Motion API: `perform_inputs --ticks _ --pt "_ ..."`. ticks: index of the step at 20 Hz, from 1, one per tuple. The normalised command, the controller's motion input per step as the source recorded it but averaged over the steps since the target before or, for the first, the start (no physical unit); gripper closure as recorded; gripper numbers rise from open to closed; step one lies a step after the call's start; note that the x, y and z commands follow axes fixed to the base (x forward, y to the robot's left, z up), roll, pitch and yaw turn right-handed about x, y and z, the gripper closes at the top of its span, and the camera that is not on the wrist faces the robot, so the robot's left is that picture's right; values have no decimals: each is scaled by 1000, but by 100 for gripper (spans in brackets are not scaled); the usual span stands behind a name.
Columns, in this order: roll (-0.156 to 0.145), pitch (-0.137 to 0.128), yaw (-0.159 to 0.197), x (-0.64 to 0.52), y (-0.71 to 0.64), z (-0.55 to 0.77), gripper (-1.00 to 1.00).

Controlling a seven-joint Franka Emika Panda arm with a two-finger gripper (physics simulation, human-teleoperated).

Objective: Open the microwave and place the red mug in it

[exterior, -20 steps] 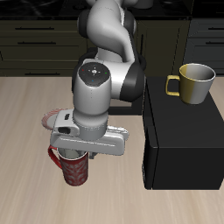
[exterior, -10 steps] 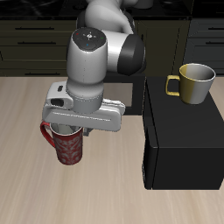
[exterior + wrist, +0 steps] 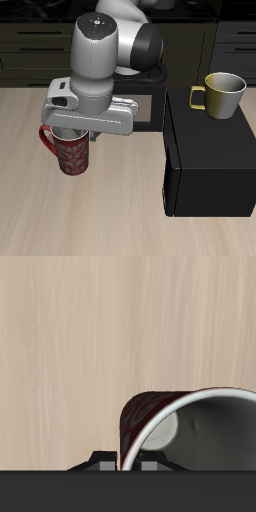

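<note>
Exterior view shows you the red mug [image 3: 70, 153] hanging under the gripper [image 3: 76, 133], up off the table [image 3: 120, 225]. Its red handle [image 3: 46, 142] sticks out to the side away from the microwave [image 3: 212, 158]. The mug stands upright. The big grey arm [image 3: 100, 65] covers its top, so you cannot see the fingers there.

Wrist view gives you a close look. You see the mug's round rim and its pale grey inside [image 3: 205, 428], with the dark red wall beside it. Two small dark finger parts [image 3: 126, 463] sit right at the rim. The gripper looks closed on the mug's rim, holding it up, though the pads are mostly hidden.

Beside the mug and arm stands the microwave, a big black box. You see its plain black top and side; the door stands open to the left, behind the arm. A yellow mug [image 3: 220, 94] sits on top of the microwave, well apart from the red mug.
</note>
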Motion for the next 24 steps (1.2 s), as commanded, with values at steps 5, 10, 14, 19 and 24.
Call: perform_inputs --ticks 5,10,14,19,24 --pt "-3 -109 59 -366 -37 282 100" --pt "12 -73 32 -230 62 5 100" --pt "4 -10 -45 -128 7 -22 100" --pt "2 -25 9 -226 9 -38 100" --pt "-5 -34 -14 -284 -39 15 100"
